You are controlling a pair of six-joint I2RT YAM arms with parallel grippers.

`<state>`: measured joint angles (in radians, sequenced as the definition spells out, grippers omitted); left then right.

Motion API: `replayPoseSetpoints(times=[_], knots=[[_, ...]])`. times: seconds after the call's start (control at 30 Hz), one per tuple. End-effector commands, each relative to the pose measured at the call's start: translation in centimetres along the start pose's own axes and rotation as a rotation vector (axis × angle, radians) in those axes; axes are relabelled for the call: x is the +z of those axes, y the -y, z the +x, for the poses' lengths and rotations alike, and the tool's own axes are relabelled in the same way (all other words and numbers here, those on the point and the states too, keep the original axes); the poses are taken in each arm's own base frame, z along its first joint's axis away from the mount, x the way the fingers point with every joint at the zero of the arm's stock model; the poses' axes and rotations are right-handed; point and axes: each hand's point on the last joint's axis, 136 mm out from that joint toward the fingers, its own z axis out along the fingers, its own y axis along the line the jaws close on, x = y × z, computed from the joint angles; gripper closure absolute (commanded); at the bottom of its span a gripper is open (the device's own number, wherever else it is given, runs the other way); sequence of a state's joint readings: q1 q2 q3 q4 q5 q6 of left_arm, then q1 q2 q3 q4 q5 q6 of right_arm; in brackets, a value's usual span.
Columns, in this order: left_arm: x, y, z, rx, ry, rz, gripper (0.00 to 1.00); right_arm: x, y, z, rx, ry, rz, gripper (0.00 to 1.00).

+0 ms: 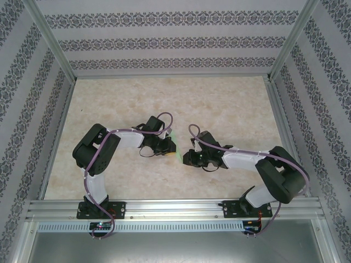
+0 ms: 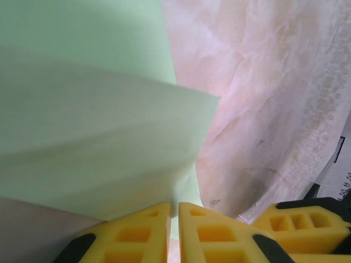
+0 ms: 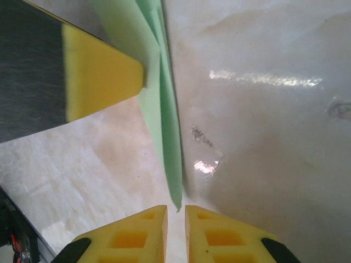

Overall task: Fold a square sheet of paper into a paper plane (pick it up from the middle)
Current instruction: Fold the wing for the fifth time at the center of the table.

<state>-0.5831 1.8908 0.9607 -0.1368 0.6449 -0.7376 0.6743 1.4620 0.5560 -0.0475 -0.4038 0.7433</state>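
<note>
My left jaws pinch the folded green paper sheet (image 2: 98, 137), probably steadying it; my right jaws stand almost shut behind its corner, grip unclear.

Pale green paper sheet (image 2: 98, 137) folded in layers, upright on edge, table (image 1: 230, 109) centre

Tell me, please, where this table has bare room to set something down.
Free: the far stretch of the beige marbled table, between the patterned back wall and the two arms; the near strip along the aluminium rail. Crowded: the middle, where the left gripper and right gripper meet at the pale green paper sheet.
</note>
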Motion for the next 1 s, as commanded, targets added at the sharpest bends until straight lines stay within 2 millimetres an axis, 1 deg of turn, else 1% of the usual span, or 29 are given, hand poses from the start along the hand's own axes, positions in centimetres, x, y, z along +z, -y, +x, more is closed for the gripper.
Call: replayPoseSetpoints(times=[0.0,0.1,0.13,0.23,0.4,0.43,0.53,0.67,0.77,0.87,0.97], knots=[[0.8,-4.2,1.2,-0.055,-0.014,-0.16,0.85,-0.6,-1.4,-0.9,-0.049,0.021,-0.018,0.83],[0.8,-4.3,1.2,-0.055,-0.014,-0.16,0.86,-0.2,-3.6,-1.3,-0.074,0.004,-0.112,0.84],[0.8,-4.3,1.3,-0.056,-0.015,-0.159,0.86,0.1,-3.9,-1.5,-0.074,-0.002,-0.122,0.85],[0.7,-4.2,1.2,-0.054,-0.013,-0.157,0.86,1.1,-4.2,-2.0,-0.084,-0.021,-0.124,0.87],[0.8,-4.3,1.3,-0.056,-0.015,-0.157,0.86,2.6,-4.0,-2.6,-0.081,-0.053,-0.109,0.89],[0.8,-4.3,1.3,-0.055,-0.015,-0.157,0.86,2.8,-3.9,-2.7,-0.079,-0.055,-0.102,0.9],[0.7,-4.2,1.2,-0.053,-0.014,-0.158,0.86,3.2,-2.6,-2.2,-0.061,-0.075,-0.063,0.91],[0.7,-4.1,1.1,-0.054,-0.009,-0.157,0.86,3.7,-0.5,-1.0,-0.043,-0.113,0.006,0.91],[0.7,-4.3,1.2,-0.059,-0.011,-0.168,0.86,4.0,0.7,0.1,-0.025,-0.144,0.032,0.91],[0.6,-4.6,1.1,-0.066,-0.009,-0.187,0.86,3.9,1.3,1.1,-0.014,-0.167,0.037,0.91],[0.5,-4.9,1.2,-0.071,-0.008,-0.198,0.86,3.4,1.7,2.2,-0.004,-0.183,0.03,0.91]])
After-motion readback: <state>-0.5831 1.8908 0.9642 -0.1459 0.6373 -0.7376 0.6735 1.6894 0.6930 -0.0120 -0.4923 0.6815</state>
